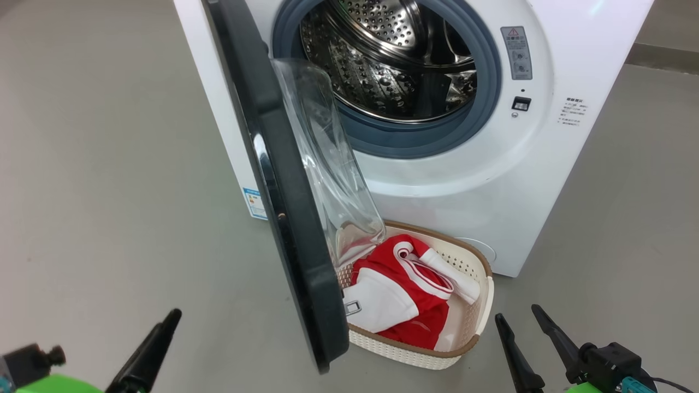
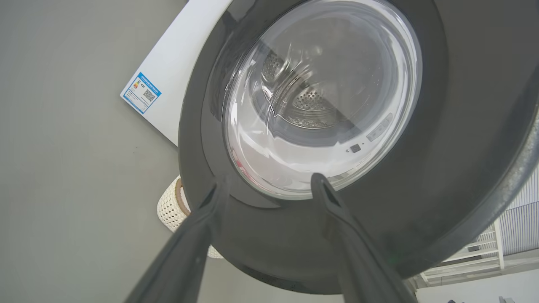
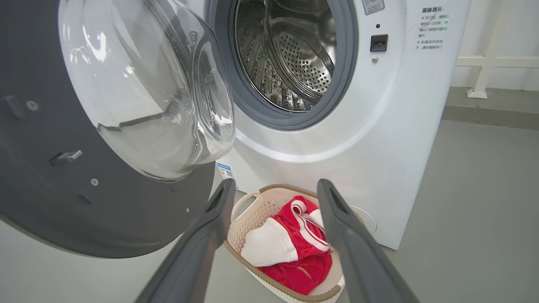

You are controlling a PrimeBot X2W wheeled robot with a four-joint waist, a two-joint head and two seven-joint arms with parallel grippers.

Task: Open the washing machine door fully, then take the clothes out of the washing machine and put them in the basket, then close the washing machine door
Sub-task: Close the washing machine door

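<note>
Plain grey floor (image 1: 98, 164) all round, smooth and matte. The white washing machine (image 1: 491, 180) stands on it, and there's a white rail frame (image 3: 490, 63) against the pale wall behind, off to its right. The washing machine door (image 1: 284, 218) hangs partway open on the robot's left of the opening, its glass bowl facing the grey gasket (image 1: 426, 143) and the perforated steel drum (image 1: 377, 82). The basket (image 1: 487, 305) sits on the floor right at the machine's front, its left end tucked under the door's lower edge. The clothes (image 1: 404, 295) are piled inside it, red with white panels. The left gripper (image 2: 269, 182) is spread wide at the door's outer face with nothing between its fingers, though I can't tell if they touch it. The right gripper (image 1: 516, 312) is spread too, just right of the basket.
</note>
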